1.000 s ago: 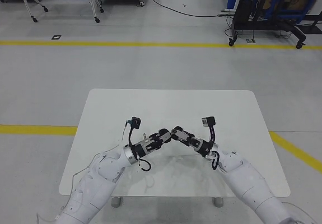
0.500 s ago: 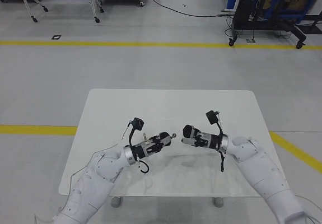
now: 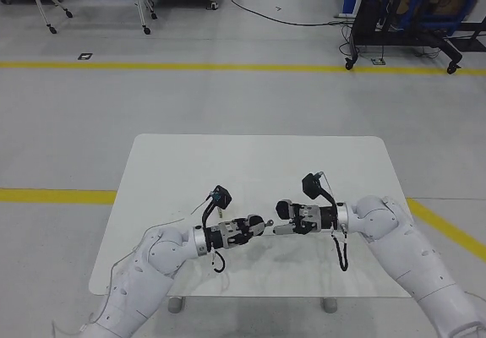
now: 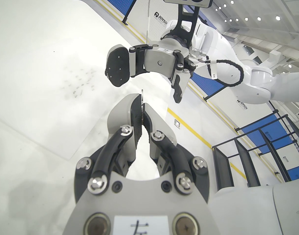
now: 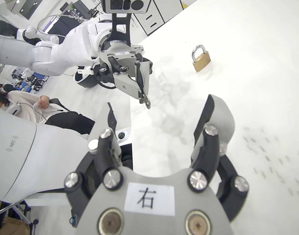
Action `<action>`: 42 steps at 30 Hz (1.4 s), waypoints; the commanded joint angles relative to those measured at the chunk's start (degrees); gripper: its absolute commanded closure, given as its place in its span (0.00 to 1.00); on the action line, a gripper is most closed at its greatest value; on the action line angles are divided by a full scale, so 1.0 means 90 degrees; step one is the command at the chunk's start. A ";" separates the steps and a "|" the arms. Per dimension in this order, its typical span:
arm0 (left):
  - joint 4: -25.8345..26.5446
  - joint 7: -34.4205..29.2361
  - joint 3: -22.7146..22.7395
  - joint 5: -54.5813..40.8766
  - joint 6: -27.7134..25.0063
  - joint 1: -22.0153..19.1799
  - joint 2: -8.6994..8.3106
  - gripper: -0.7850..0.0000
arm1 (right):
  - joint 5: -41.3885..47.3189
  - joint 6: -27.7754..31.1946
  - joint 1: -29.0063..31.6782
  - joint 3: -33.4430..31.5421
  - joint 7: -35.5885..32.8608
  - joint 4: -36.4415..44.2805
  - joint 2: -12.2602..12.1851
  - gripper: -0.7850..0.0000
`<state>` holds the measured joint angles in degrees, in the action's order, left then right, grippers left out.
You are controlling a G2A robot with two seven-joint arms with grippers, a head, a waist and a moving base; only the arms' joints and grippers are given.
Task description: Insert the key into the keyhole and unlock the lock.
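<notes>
**A:** Which step did that look like?

**B:** A handover, by my reading, before any inserting. The left claw [image 4: 142,113] was closed tight on the key [image 5: 146,103], pinching it flat between the pads. What looked like the round, holed end poked out past the tips. The right claw [image 4: 147,82] faced it just beside, above the worktop [image 3: 175,160] toward its near edge, spread wide and holding nothing.

**A:** And the lock?

**B:** The padlock [image 5: 201,59] lay on the worktop beyond the left claw, apart from both claws. Its shackle was shut and neither claw touched it.

**A:** So what did the next move call for?

**B:** Probably the right claw closing squarely on that exposed end without twisting the thin key out of line, and only then the left letting go. After that, one claw would have had to steady the padlock. It lay loose and would likely slide under a push at the keyhole. I couldn't tell which way the keyhole faced.

**A:** Anything in the way?

**B:** Mostly the two claws themselves, nose to nose with little room to turn. Otherwise there were just faint scuff marks [image 5: 267,147] on the worktop, which were no obstacle.
</notes>
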<state>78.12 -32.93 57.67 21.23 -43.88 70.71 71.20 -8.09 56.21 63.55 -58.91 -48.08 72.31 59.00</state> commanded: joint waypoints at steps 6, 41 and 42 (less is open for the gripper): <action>0.0021 -0.0041 -0.0116 0.0164 -0.0036 -0.0026 -0.0023 1.00 | 0.0101 0.0185 -0.0228 0.0464 0.0186 -0.0176 -0.0210 0.47; 0.0120 0.0517 -0.0173 0.0557 0.0241 -0.0055 -0.0084 0.00 | 0.1050 0.0199 -0.0207 0.0654 0.0973 -0.0535 -0.0730 1.00; 0.0213 0.0625 -0.0117 0.0724 0.0287 -0.0023 -0.0099 0.00 | 0.1065 0.0199 -0.0111 0.0568 0.1146 -0.0552 -0.0744 1.00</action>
<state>79.20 -28.40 56.13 26.00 -41.85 70.24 70.44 1.41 58.00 61.80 -53.06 -39.25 67.47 52.41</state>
